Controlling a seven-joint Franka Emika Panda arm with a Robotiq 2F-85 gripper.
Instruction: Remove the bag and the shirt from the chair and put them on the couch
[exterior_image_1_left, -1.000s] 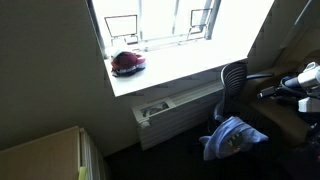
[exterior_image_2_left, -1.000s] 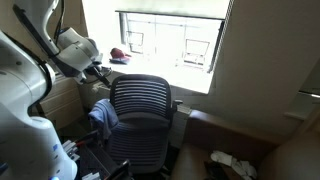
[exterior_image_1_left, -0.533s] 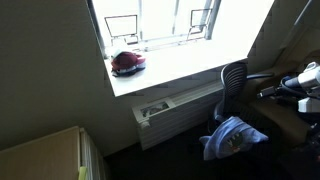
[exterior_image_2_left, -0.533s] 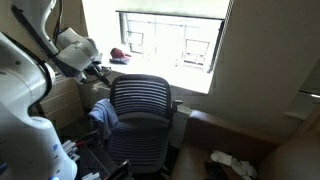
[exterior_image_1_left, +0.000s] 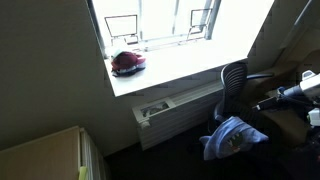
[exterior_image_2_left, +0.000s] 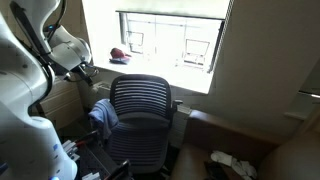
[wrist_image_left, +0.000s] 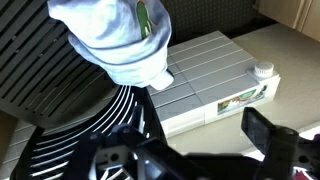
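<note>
The shirt (exterior_image_1_left: 232, 138), a light blue and white bundle, lies on the black mesh chair (exterior_image_1_left: 235, 82). It also shows in an exterior view as the shirt (exterior_image_2_left: 102, 118), at the left side of the chair (exterior_image_2_left: 140, 108). In the wrist view the shirt (wrist_image_left: 115, 35) sits at the top, over the chair's mesh (wrist_image_left: 60, 110). My gripper (wrist_image_left: 205, 147) hangs open and empty. I cannot make out the bag. A tan-brown surface that may be the couch (exterior_image_2_left: 235, 135) lies at the lower right.
A red-and-black rounded object (exterior_image_1_left: 127, 63) rests on the windowsill. A white heater unit (wrist_image_left: 215, 75) stands under the window beside the chair. A dark-and-white thing (exterior_image_2_left: 230, 165) lies at the lower right. A tan block (exterior_image_1_left: 40, 155) fills one lower corner.
The arm has moved a little to the left in one exterior view and down in the other. The gripper stays open. The shirt and chair have not moved.
</note>
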